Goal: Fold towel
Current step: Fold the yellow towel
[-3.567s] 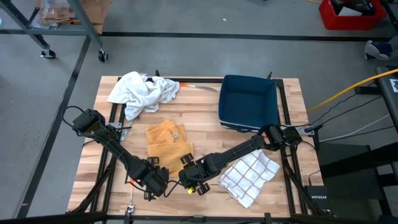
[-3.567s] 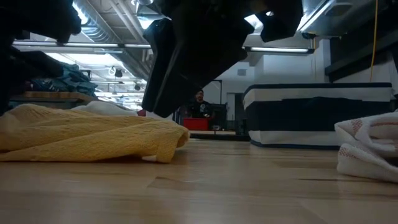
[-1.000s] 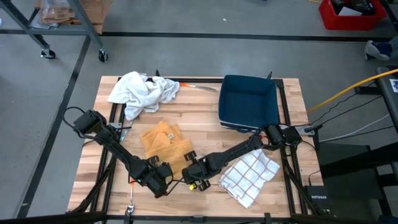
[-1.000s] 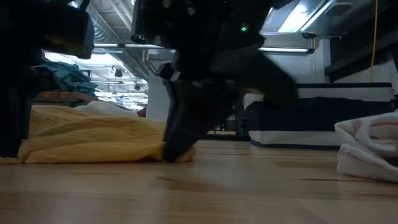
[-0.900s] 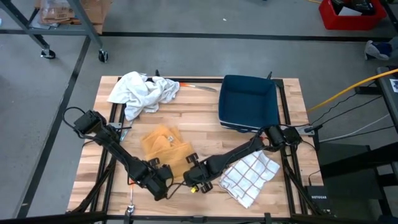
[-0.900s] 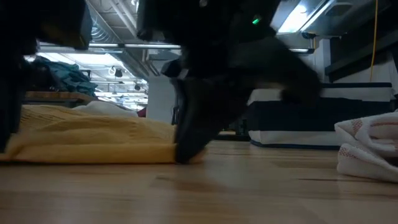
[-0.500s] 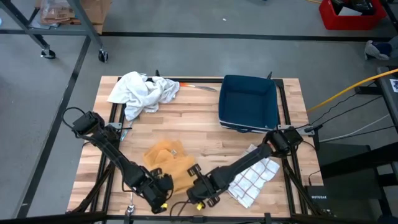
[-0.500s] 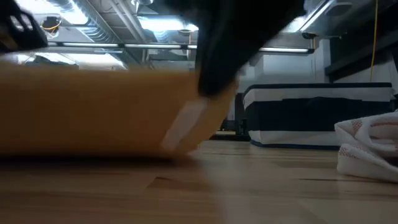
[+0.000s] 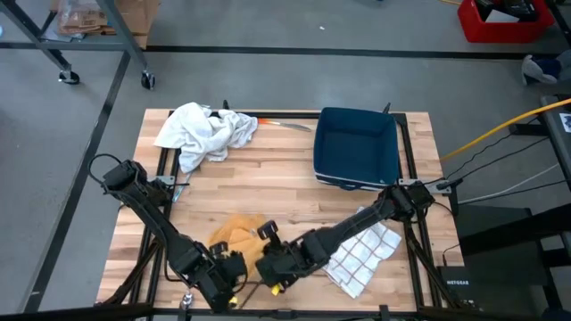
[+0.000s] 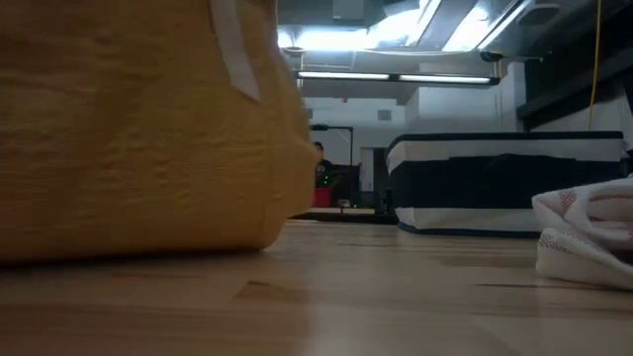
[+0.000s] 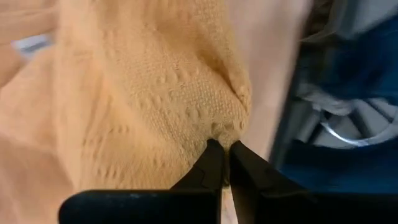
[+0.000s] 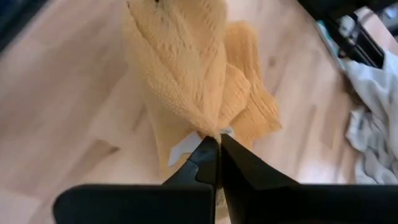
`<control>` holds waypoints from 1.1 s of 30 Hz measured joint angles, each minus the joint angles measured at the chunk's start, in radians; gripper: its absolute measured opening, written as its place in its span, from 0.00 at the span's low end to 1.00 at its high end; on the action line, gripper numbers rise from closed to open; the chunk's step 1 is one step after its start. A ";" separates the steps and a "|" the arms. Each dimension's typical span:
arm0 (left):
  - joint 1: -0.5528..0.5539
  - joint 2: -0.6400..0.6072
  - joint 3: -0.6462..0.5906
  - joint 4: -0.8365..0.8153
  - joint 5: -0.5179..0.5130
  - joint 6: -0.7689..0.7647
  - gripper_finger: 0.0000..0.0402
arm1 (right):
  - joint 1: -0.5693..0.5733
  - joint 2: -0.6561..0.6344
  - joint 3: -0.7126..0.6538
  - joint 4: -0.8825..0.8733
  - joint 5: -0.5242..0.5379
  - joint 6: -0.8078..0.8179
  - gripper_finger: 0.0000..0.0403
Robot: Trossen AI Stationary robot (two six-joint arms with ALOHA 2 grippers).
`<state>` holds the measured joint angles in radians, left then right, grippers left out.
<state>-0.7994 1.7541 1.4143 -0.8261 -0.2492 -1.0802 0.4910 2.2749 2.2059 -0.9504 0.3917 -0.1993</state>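
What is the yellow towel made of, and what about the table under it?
The yellow towel looks like soft woven cotton: its surface has little bumps and ribs, and it droops in folds where both grippers pinch it. The table looks like wood, since it shows pale planks with grain lines and a smooth, slightly shiny finish.

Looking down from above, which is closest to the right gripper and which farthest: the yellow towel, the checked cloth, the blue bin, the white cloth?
From the right gripper:
1. Yellow towel, held in it.
2. Checked cloth, on its right.
3. Blue bin, far right side.
4. White cloth, far left corner.
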 joint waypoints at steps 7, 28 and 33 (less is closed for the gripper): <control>0.000 -0.002 0.040 -0.192 -0.051 -0.110 0.01 | -0.076 0.000 0.000 0.007 -0.001 0.007 0.04; -0.028 -0.002 0.040 0.249 0.019 0.137 0.01 | 0.063 0.000 0.025 -0.206 -0.242 0.011 0.04; -0.060 -0.002 0.041 0.213 0.019 0.012 0.01 | 0.076 0.000 0.080 -0.190 -0.153 0.007 0.04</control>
<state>-0.8594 1.7523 1.4551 -0.6129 -0.2302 -1.0683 0.5666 2.2749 2.2856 -1.1409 0.2391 -0.1923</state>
